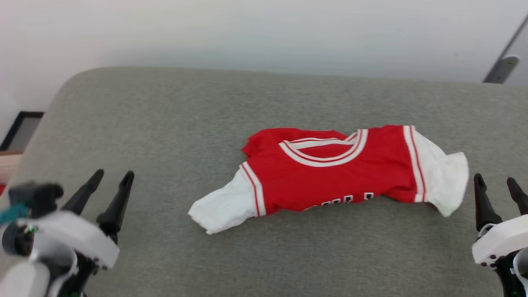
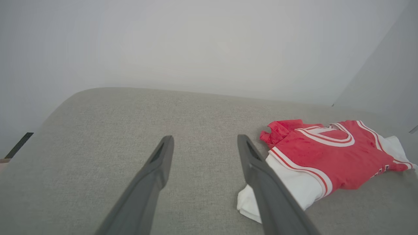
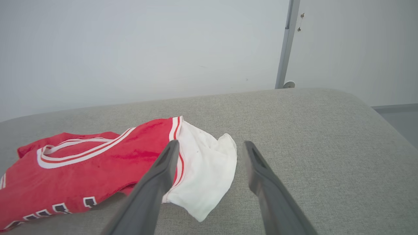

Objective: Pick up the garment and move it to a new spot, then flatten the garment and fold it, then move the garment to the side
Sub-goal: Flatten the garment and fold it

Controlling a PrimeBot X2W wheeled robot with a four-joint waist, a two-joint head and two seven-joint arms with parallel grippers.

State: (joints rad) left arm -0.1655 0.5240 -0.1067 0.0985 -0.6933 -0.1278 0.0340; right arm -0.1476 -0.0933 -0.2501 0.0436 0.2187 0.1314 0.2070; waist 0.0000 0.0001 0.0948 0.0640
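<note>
While the left gripper [image 1: 114, 174] and the right gripper [image 1: 495, 179] hovered well above the surface with fingers spread and empty, the garment [image 1: 330, 173] lay rumpled mid-bench [image 1: 165, 123], its long axis running side to side between them. The right gripper was nearer, just beside one white sleeve, and the left stood farther from the other. Bare grey fabric separated them. A dark frame [image 1: 20, 128] sat beyond the bench's left edge.

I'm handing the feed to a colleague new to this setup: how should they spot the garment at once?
Find the broad grey fabric surface before the pale wall. Near its middle, a little right, lies the garment. It is bright red with white striped collar trim and a white sleeve at each end, unlike the dark left pincer and right pincer beside it.
</note>
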